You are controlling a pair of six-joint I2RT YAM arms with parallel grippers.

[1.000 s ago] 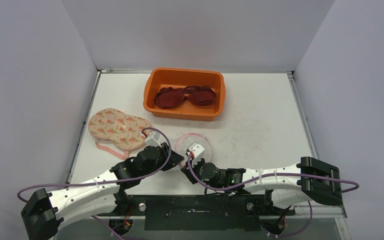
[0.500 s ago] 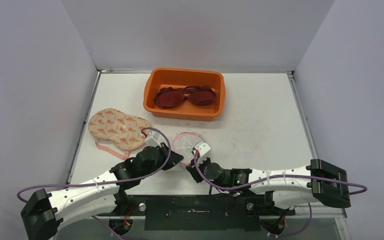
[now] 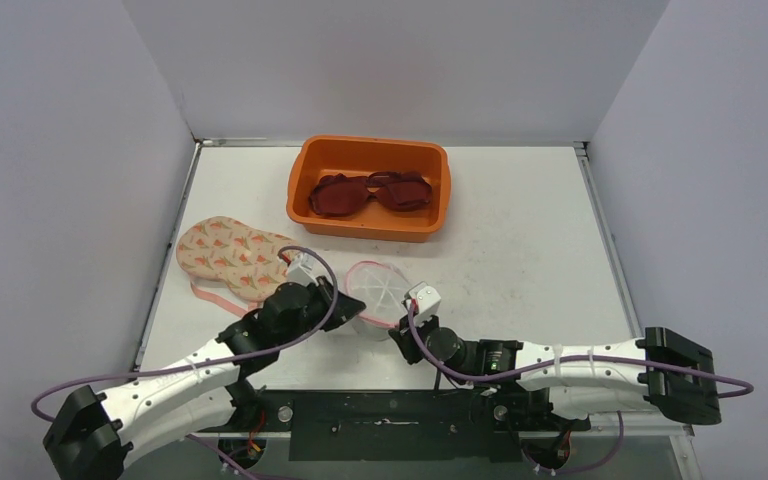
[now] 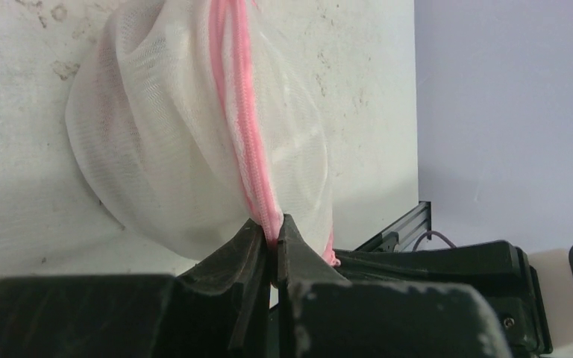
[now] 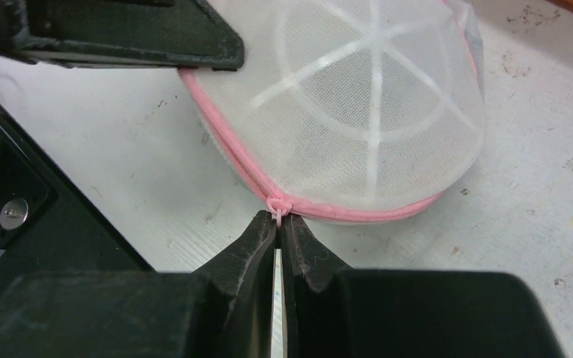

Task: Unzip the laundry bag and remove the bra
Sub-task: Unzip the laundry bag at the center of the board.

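Observation:
The laundry bag (image 3: 375,287) is a white mesh dome with a pink zipper (image 4: 231,89), lying near the table's front edge between both arms. My left gripper (image 3: 348,317) (image 4: 272,227) is shut on the bag's pink zipper seam at its left end. In the right wrist view the bag (image 5: 373,112) lies just ahead. My right gripper (image 3: 398,331) (image 5: 278,218) is shut on the small pink zipper pull (image 5: 277,204) at the bag's near rim. The zipper looks closed on both sides of the pull. No bra can be seen in the bag; nothing shows through the mesh.
An orange bin (image 3: 305,180) at the back centre holds a dark red two-cup garment (image 3: 370,192). A peach patterned two-cup garment (image 3: 232,255) with a pink strap lies left of the bag, close to my left arm. The metal rail (image 3: 390,415) runs along the near edge.
My left gripper has closed on the bag's zipper seam and moved forward slightly. My right gripper has slid to the right along the bag's rim with the pull in it. The bag has been pulled out of round.

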